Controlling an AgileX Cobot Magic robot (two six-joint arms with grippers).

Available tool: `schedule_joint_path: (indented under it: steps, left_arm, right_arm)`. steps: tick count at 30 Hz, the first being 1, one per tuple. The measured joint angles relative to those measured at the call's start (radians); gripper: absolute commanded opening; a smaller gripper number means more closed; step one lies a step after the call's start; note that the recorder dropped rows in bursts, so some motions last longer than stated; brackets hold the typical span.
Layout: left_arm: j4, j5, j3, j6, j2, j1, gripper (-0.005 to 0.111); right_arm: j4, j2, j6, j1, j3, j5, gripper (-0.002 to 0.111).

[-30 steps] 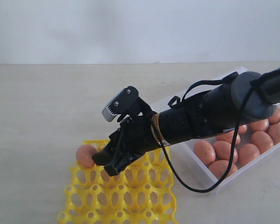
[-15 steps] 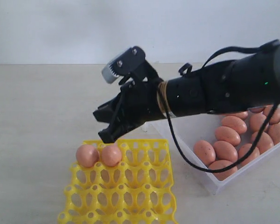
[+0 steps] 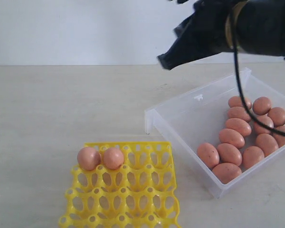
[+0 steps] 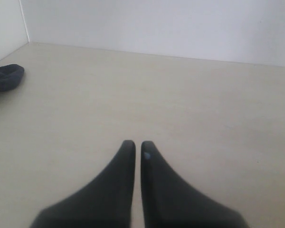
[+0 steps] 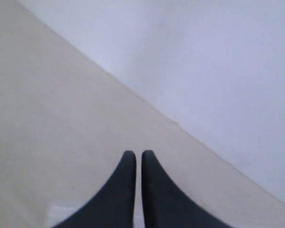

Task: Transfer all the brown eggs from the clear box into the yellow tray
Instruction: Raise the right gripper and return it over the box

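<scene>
1. Two small matte brown eggs (image 3: 89, 158) sit side by side and touching in the far row of the bright yellow plastic lattice tray (image 3: 133, 199), at its left corner. Every other socket I can see is open.
2. The rest, a dozen or so, lie clustered at the right-hand end of the large shallow clear plastic box (image 3: 180, 118), which stands just right of the tray on the pale tabletop (image 3: 61, 104). By my reckoning the job is barely begun, with most of the eggs yet to cross.
3. The right gripper (image 3: 165, 61) hangs high over the box's far left corner. Its black claw is pressed together and pinches nothing, so no egg is in transit.
4. The right wrist view backs that up: the fingertips (image 5: 129, 164) meet with nothing between them. Beyond them there is only bare surface and the white wall (image 5: 204, 71) — no egg and no tray. Only the exterior view gives the layout and the count.
5. The left gripper (image 4: 137, 143) appears only in its own wrist view. Its tips are closed to a hairline slit and empty, over bare table. A dark shape (image 4: 4, 77) sits at that view's edge; I cannot tell what it is.
</scene>
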Motion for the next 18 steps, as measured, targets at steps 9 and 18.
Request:
schedule_joint_path:
  steps: [9,18]
  left_arm:
    - [0.0,0.0,0.0,0.0,0.0,0.0,0.004]
    - [0.0,0.0,0.0,0.0,0.0,0.0,0.004]
  right_arm:
    - [0.002,-0.13,-0.221,0.0,0.0,0.758,0.0]
    - [0.109,-0.143,-0.421,-0.037,0.0,0.813,0.0]
